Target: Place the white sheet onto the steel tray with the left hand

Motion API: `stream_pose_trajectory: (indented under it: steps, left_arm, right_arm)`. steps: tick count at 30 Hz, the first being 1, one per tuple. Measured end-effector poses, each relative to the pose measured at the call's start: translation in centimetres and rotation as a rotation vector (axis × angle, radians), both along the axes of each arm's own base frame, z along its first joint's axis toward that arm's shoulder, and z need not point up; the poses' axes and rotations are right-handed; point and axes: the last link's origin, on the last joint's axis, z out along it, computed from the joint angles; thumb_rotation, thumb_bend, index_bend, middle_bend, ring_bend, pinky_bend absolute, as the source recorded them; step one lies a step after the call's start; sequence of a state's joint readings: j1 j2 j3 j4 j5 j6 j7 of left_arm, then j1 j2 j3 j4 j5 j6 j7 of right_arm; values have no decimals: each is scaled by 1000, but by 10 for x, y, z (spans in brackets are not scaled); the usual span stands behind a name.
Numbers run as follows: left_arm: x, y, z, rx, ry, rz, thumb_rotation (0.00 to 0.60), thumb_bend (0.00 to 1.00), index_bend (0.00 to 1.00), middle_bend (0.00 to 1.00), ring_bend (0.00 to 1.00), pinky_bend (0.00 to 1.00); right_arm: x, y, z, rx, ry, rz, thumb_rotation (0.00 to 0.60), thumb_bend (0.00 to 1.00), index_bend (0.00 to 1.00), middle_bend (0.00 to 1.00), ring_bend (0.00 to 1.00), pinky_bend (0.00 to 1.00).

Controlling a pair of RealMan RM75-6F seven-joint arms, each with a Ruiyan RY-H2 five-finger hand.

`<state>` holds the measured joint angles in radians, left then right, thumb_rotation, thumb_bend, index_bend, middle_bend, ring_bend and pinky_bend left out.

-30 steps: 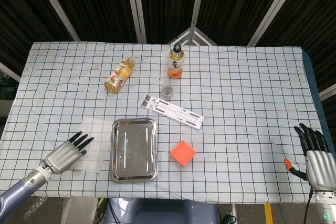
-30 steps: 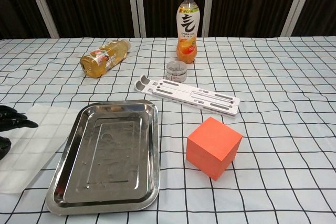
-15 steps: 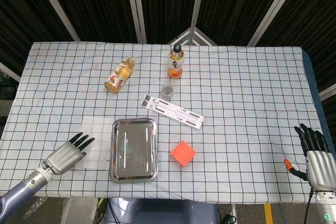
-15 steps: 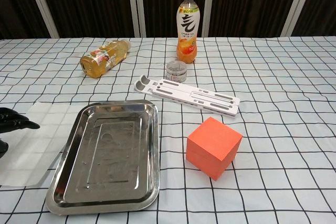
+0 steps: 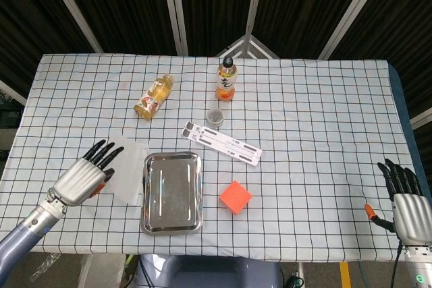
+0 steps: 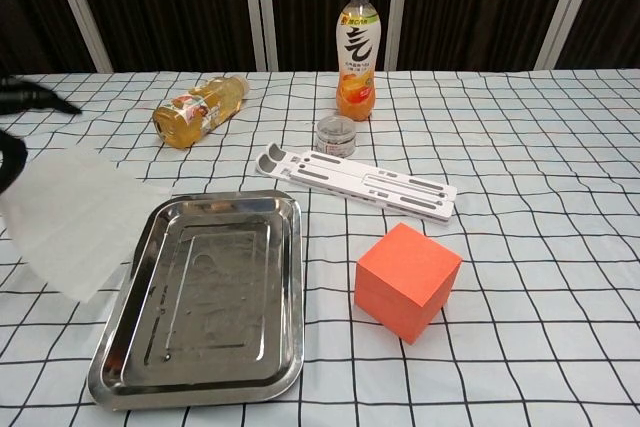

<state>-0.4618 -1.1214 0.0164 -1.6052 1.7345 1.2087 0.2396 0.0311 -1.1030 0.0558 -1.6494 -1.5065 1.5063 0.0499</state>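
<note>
Left hand [image 5: 86, 175] at the near left of the tabletop [image 5: 324, 119], dark fingers [image 6: 30, 97] reaching forward. It grips the sheet [image 6: 75, 212], which hangs lifted and tilted off the checked cloth, its lower corner clear of the tray's left rim in the chest view. In the head view the sheet sits just left of the tray [image 5: 148, 214], touching or nearly touching its edge; not on the tray floor.

Tray lies flat, near centre-left, bare inside.

Right hand [image 5: 405, 202] at the far right edge of the tabletop, fingers apart and straight, nothing in it. The tip of its thumb is orange.

Orange cube [image 6: 407, 279] stands right of the tray, apart from it. Behind both, a white slotted stand [image 6: 360, 183] lies flat at a slant. A small jar [image 6: 335, 135] stands just behind the stand's left end. Upright bottle [image 6: 357, 52] behind the jar. A second bottle [image 6: 200, 110] lies on its side to the left, well apart from the tray.
</note>
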Motion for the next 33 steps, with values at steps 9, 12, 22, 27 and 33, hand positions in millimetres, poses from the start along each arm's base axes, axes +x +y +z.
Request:
stream_pose_trajectory:
  steps: [9,12,22,27,33]
  left_arm:
    - [81,9,4,32,-160,-137,600,514,608,45,0,0]
    - [93,2,-13,-5,-156,-167,600,514,608,46,0,0]
    - [99,-30,-78,-158,-138,-144,600,514,607,46,0,0]
    - [91,-40,-97,-186,-138,-81,600,513,598,43,0,0]
    - [84,-54,-111,-202,-144,-1,600,511,535,28,0,0]
  right_arm:
    - [-1,0,1,0,-3,-2,600,325,0,0,0,0]
    - [-1,0,1,-1,-4,-2,600,325,0,0,0,0]
    - [-1,0,1,1,-4,-5,600,325,0,0,0,0]
    - [-1,0,1,1,-5,-5,600,325,0,0,0,0]
    - [-1,0,1,1,-5,-5,600,325,0,0,0,0]
